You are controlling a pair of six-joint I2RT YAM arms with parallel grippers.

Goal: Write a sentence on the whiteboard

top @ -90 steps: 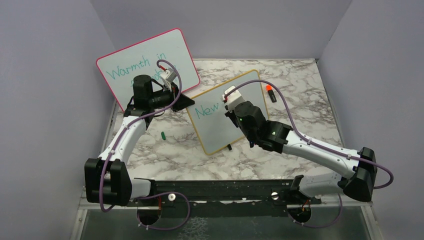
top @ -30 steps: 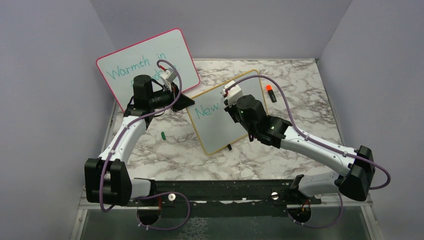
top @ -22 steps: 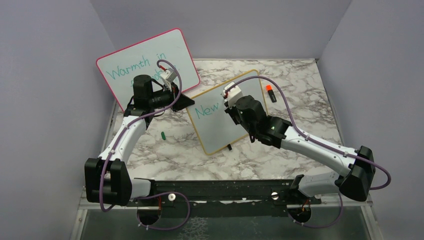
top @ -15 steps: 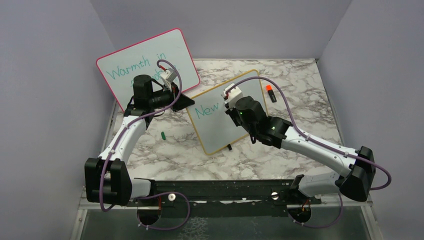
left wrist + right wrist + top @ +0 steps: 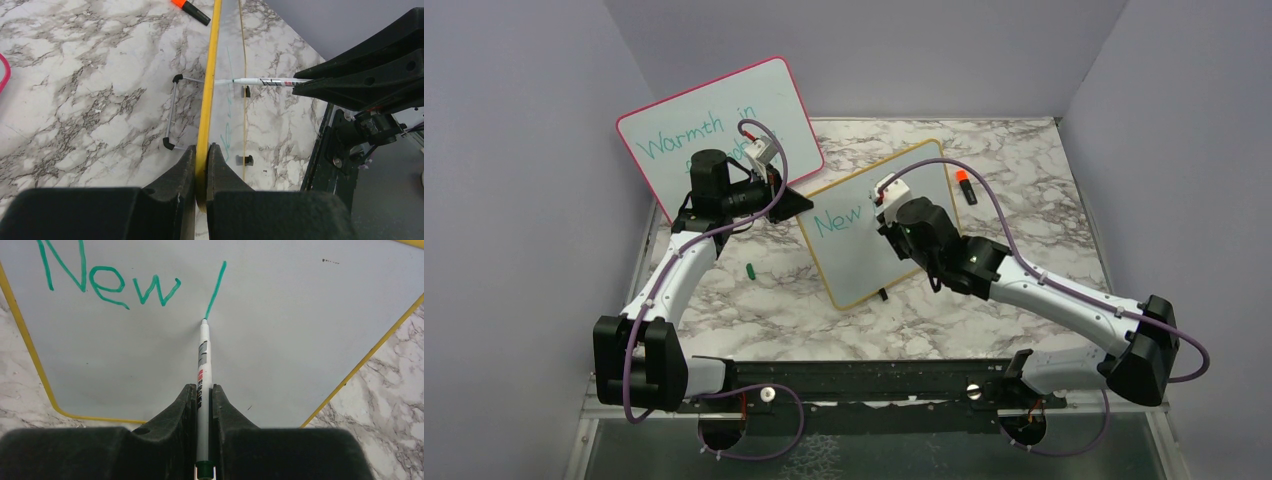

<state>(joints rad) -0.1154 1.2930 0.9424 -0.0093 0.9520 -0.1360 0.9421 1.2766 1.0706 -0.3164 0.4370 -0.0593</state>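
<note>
Overhead, tip of marker (image 5: 202,360) out of sight behind right end effector (image 5: 202,388).

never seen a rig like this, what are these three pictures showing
Two white robot arms are bolted to a marble-patterned table. The wide picture looks down from above; the other two come from a camera on each wrist. The left tool is shut on the rim of the small yellow-framed rectangular whiteboard. The right tool is shut on a white green-ink marker, its tip on that board at the end of a stroke after the handwritten green word "New". Also there: a larger pink-framed whiteboard, an orange-capped black marker, a small green cap.
</note>
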